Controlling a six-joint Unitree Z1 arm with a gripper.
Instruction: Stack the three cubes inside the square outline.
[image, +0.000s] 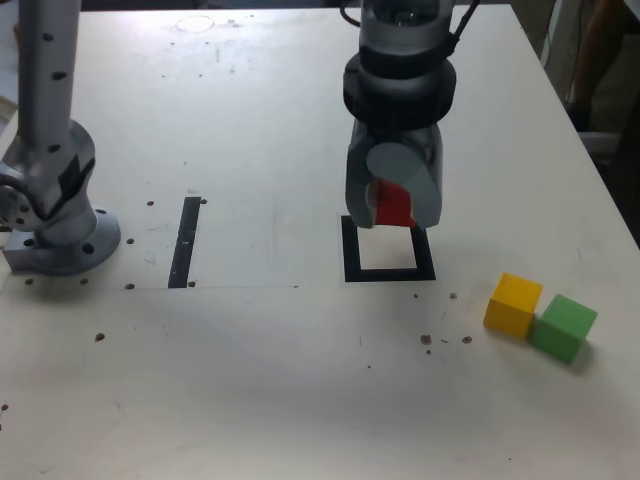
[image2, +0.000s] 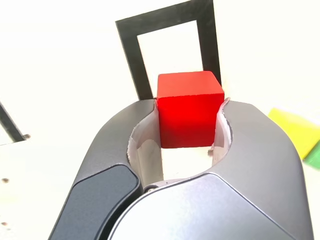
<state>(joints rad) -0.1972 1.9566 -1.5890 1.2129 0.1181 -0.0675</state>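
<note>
End effector (image: 393, 205) clamped on the red cube (image2: 189, 107), one jaw pressed to each side of it, as seen in the wrist view. Hanging over the far edge of the square outline (image: 388, 271) on the white tabletop (image: 280, 380), pointed downward; red cube held above the outline's rear border, clear of the surface. Outline's white centre bare. Yellow cube (image: 513, 304) and green cube (image: 563, 326) resting side by side, touching, on the tabletop well off to the exterior view's right of the outline, green nearer the camera. Narrow black strip (image: 185, 241) lying to the exterior view's left of the outline, with the arm's grey base (image: 60, 235) beyond it. Small dark specks scattered across the tabletop.
</note>
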